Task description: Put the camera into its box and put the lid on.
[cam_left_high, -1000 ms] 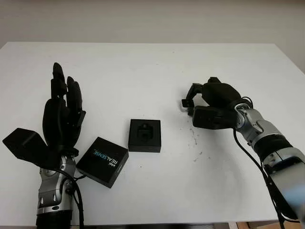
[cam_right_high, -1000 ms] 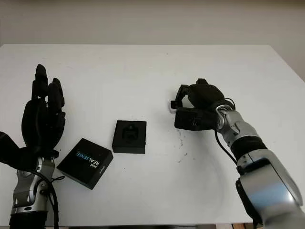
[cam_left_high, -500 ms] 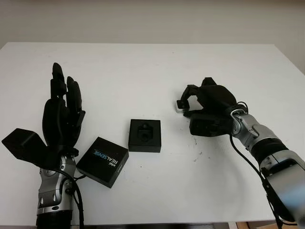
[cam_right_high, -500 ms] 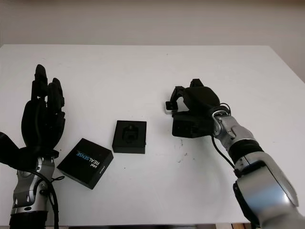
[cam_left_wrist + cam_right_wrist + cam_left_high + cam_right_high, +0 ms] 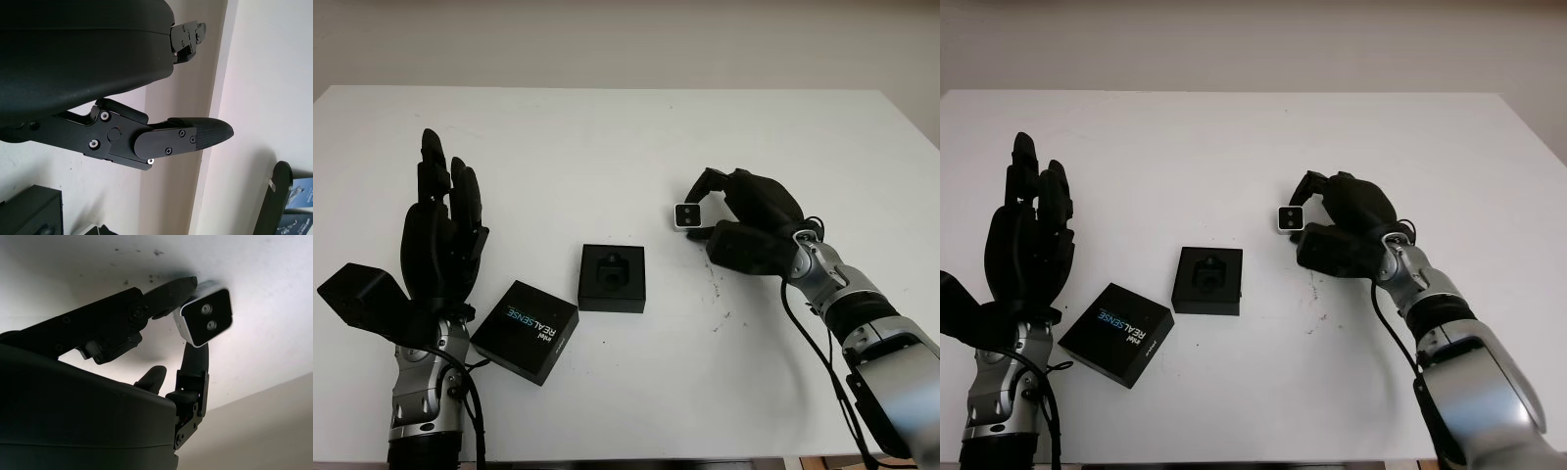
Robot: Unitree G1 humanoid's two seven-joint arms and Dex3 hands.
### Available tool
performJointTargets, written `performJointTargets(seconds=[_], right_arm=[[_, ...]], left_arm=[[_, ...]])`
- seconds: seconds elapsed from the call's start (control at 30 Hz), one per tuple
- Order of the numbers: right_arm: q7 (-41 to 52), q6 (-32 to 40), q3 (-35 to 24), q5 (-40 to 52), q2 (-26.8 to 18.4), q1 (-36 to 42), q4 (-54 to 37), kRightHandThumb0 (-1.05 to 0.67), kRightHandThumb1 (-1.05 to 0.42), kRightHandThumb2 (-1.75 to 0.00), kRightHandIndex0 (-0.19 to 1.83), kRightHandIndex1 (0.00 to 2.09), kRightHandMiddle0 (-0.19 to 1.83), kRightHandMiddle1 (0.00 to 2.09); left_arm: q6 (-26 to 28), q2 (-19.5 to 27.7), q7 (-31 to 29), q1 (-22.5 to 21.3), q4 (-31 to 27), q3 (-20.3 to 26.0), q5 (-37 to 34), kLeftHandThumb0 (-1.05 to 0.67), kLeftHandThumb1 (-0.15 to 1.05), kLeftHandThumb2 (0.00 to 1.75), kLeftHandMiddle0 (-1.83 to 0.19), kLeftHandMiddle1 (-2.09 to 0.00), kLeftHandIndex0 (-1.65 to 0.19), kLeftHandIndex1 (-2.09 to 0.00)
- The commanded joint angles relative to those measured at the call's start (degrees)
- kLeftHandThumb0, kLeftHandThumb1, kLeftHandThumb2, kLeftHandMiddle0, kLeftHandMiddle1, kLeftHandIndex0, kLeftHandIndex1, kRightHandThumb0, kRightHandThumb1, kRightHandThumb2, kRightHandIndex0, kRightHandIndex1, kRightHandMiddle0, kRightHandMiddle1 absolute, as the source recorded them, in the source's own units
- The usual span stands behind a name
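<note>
Right hand (image 5: pixel 729 217), right of centre, is pinching the little silver camera (image 5: pixel 689 216) above the counter (image 5: pixel 607 137). Carry step: next it needs lowering into the open box (image 5: pixel 612 277) at centre. Left hand (image 5: pixel 440 235) is open, lower left by the lid (image 5: pixel 525 331).

White table (image 5: pixel 607 137), open box (image 5: pixel 612 277), lid (image 5: pixel 525 331)

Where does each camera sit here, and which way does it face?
Left eye, right eye: on the head, looking down at the table; both arms show; shared: camera, open box, lid.
Left wrist: by the raised, open left hand, looking past its fingers; box corner.
Right wrist: on the near side of the right hand, facing the gripped camera against the table.
</note>
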Motion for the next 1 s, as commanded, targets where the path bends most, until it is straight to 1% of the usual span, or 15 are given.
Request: performJointTargets(seconds=[0.0,0.1,0.3,0.67,0.77,0.87,0.9,0.97], right_arm=[[2.3,1.5,-2.8,3.1,0.6,0.1,-0.7,-0.36,-0.92,-0.06,0.2,0.61,0.35,1.58],[3.9,2.2,-4.9,5.6,0.9,0.2,-1.9,-0.38,-0.92,-0.05,0.21,0.61,0.35,1.63],[6.3,1.9,-7.4,8.4,1.0,1.2,-4.2,-0.39,-0.91,-0.05,0.19,0.64,0.36,1.65],[8.4,1.3,-9.9,10.7,1.5,3.6,-9.1,-0.38,-0.92,-0.06,0.12,0.71,0.34,1.68],[9.0,0.3,-11.0,12.3,1.8,4.6,-11.1,-0.39,-0.92,-0.05,0.1,0.74,0.34,1.69],[11.3,1.7,-13.3,16.3,3.3,6.2,-14.9,-0.4,-0.92,-0.05,0.06,0.8,0.33,1.71],[12.5,3.7,-14.4,18.5,4.3,7.6,-18.1,-0.4,-0.93,-0.06,0.02,0.79,0.32,1.72],[14.3,6.9,-15.7,21.5,5.8,10.0,-23.5,-0.39,-0.94,-0.06,0.03,0.72,0.29,1.71]], left_arm=[[0.1,0.1,0.1,0.2,-0.7,0.1,0.0,-0.66,1.05,0.45,0.19,0.0,0.19,0.0],[-0.1,0.4,0.0,0.4,-0.7,0.0,0.4,-0.66,1.05,0.47,0.19,0.0,0.19,0.0],[0.0,0.2,0.0,0.3,-0.6,0.2,0.0,-0.66,1.05,0.46,0.19,0.0,0.19,0.0],[-0.1,0.7,-0.6,0.6,-0.6,0.4,0.0,-0.66,1.05,0.48,0.19,0.0,0.19,0.0],[0.0,0.7,-0.4,0.6,-0.6,0.5,0.1,-0.66,1.05,0.46,0.19,0.0,0.19,0.0],[0.0,0.7,-0.6,0.7,-0.6,0.5,0.1,-0.66,1.05,0.46,0.19,0.0,0.19,0.0],[-0.1,0.8,-0.7,0.7,-0.6,0.4,0.2,-0.66,1.05,0.46,0.19,0.0,0.19,0.0],[-0.2,0.8,-0.8,0.7,-0.5,0.4,0.3,-0.66,1.05,0.47,0.19,0.0,0.19,0.0]])
